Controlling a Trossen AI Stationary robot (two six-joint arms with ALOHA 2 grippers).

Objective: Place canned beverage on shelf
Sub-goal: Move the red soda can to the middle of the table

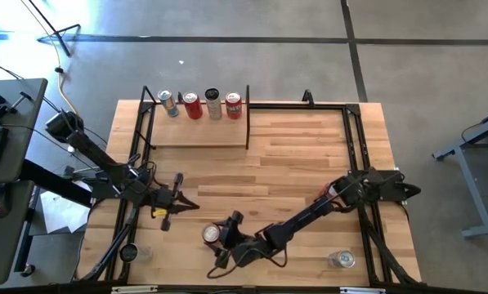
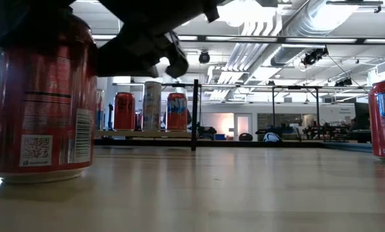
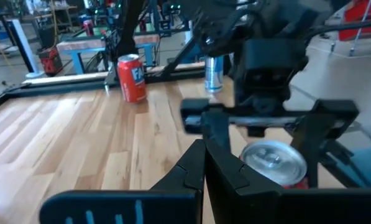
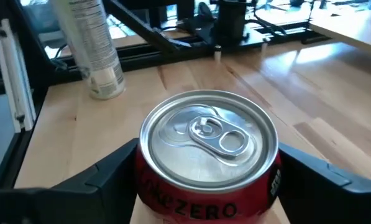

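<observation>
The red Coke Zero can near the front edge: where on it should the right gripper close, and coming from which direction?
Grip the red can across its round side wall, just below the top rim, fingers on opposite sides. It stands upright on the tabletop, lid up, so a level approach from the side suits. The right gripper already straddles it this way, closed on it.
</observation>
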